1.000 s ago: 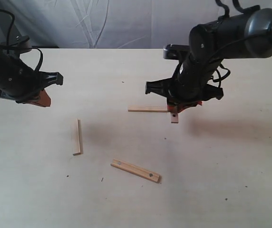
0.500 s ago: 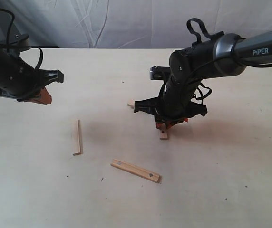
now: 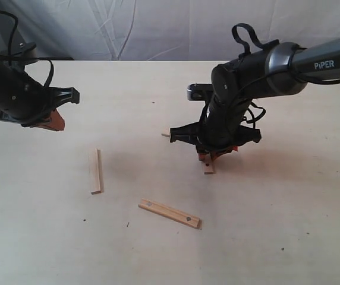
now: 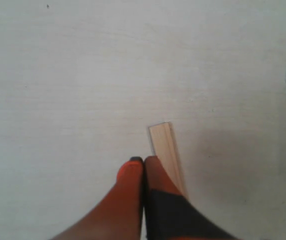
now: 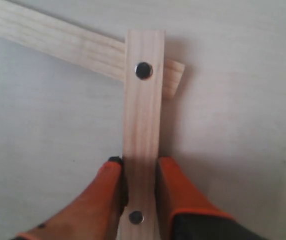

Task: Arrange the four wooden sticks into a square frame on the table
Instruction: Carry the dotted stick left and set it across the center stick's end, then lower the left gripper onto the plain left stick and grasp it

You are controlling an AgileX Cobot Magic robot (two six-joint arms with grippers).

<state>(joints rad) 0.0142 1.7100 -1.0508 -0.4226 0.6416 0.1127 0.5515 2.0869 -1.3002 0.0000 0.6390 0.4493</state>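
Two pale flat wooden sticks lie loose: plain stick [image 3: 97, 172] left, dotted stick [image 3: 169, 214] lower centre, below the empty, pinched-together left claw [image 3: 52, 123] upper left. Centre-right, the right claw [image 3: 209, 159] clamps a second dotted stick [image 5: 143, 120] across a second plain stick [image 5: 58, 39]; one corner looks made, three left.

a white cloth backdrop [image 3: 128, 29] is hanging across the whole far side of the scene, creasing into long folds and wrinkles that are running mostly on a slant and catching soft light. its lower edge is meeting the far edge of the table [image 3: 312, 196]. it is looking greyer toward the upper left corner. at the far left, a thin dark strip [image 3: 56, 58] is lying along that same far edge, just below the cloth; what it is cannot be told.
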